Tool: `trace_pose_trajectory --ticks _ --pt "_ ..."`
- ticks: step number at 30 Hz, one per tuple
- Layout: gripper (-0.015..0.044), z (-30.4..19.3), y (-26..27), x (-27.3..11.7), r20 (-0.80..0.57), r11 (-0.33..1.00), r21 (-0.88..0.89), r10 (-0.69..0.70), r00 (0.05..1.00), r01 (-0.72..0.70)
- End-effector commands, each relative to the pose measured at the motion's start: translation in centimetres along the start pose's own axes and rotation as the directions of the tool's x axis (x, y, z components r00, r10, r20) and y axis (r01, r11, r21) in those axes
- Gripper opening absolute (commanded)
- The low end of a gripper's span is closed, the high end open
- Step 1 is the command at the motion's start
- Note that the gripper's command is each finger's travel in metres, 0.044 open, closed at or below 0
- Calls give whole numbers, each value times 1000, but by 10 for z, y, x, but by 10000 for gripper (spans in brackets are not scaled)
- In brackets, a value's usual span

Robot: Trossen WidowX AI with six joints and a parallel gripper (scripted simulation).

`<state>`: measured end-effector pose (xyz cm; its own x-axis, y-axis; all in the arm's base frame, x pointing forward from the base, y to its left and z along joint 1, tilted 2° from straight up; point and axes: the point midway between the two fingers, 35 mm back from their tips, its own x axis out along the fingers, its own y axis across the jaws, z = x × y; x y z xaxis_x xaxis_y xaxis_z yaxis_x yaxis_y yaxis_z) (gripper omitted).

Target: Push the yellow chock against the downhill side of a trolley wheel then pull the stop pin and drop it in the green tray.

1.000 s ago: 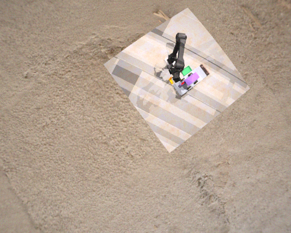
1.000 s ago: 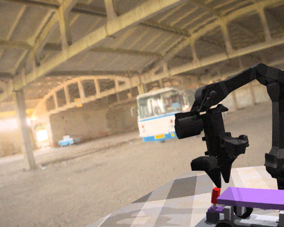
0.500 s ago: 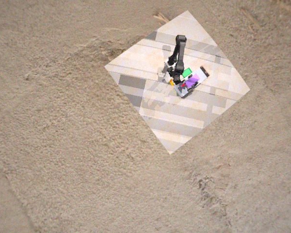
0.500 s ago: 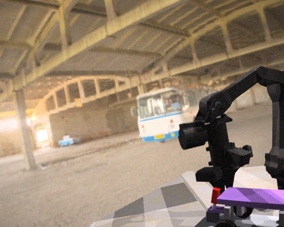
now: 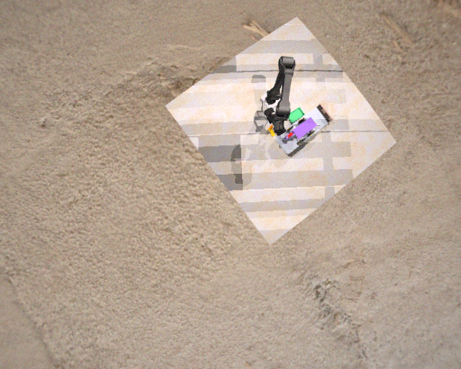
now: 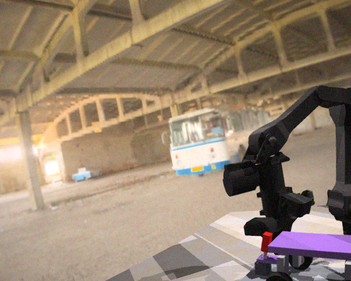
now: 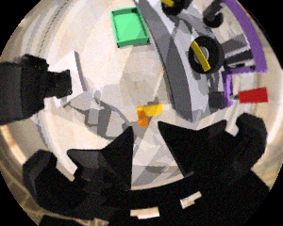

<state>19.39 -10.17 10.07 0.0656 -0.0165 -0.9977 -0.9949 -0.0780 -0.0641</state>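
The yellow chock (image 5: pixel 272 132) (image 7: pixel 154 110) with its orange handle lies on the table beside the ramp (image 5: pixel 285 146) (image 7: pixel 186 96), near the uphill end. My gripper (image 7: pixel 144 126) is partly open with nothing between its fingers. In the wrist view the chock shows just beyond the fingertips; whether they touch it I cannot tell. The purple trolley (image 5: pixel 304 127) (image 6: pixel 317 244) (image 7: pixel 258 47) stands on the ramp. The red-headed stop pin (image 5: pixel 290 134) (image 6: pixel 267 242) (image 7: pixel 253 95) stands upright at its uphill end. The green tray (image 5: pixel 296 114) (image 7: pixel 129 26) is empty. The exterior view does not show the chock.
The tray stands beside the ramp's long side, on the same side as my arm. A dark end stop (image 5: pixel 324 113) closes the ramp's far, downhill end. A trolley wheel (image 7: pixel 217 55) with a yellow stripe faces the wrist camera. A white angular piece (image 7: pixel 77 72) stands near the arm.
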Motion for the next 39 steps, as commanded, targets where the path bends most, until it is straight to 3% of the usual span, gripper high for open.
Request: trace_pose_trajectory --ticks 1,37,39 --pt "190 2 1 8 10 1000 3 6 1000 -6" --pt "190 3 1 48 10 1000 3 6 1000 -6" --pt "138 1 1 45 2 1000 0 2 1000 -2"
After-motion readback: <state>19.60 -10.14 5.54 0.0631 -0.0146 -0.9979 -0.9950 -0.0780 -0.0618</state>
